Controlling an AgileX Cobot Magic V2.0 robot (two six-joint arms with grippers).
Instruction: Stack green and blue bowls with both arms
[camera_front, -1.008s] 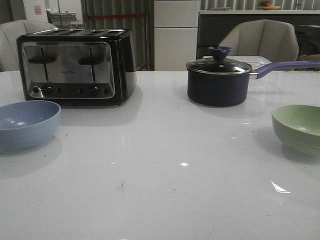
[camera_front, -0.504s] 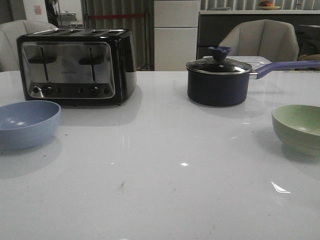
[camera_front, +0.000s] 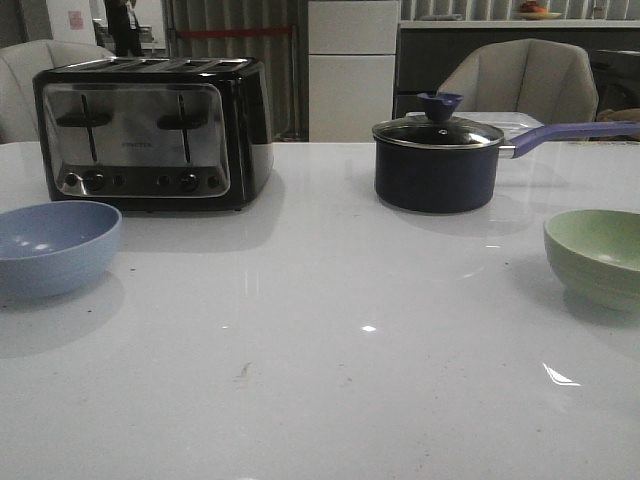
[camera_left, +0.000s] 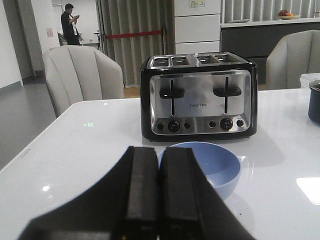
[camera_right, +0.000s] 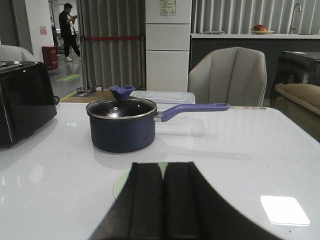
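The pale blue bowl (camera_front: 52, 246) sits upright at the table's left edge, in front of the toaster. Far across at the right edge stands the pale green bowl (camera_front: 598, 255). Neither arm shows in the front view. In the left wrist view my left gripper (camera_left: 159, 152) is shut with nothing in it, held above and short of the blue bowl (camera_left: 212, 165). In the right wrist view my right gripper (camera_right: 162, 167) is shut and empty too. It covers most of the green bowl (camera_right: 121, 183), of which only a sliver of rim shows.
A black and chrome toaster (camera_front: 150, 132) stands at the back left. A dark navy saucepan (camera_front: 438, 160) with glass lid stands at the back right, its purple handle (camera_front: 565, 133) pointing right. Chairs stand behind the white table (camera_front: 320, 330). A person (camera_left: 69, 25) stands far behind.
Bowls, toaster and saucepan have stayed put. Only the person far in the background has moved into view.
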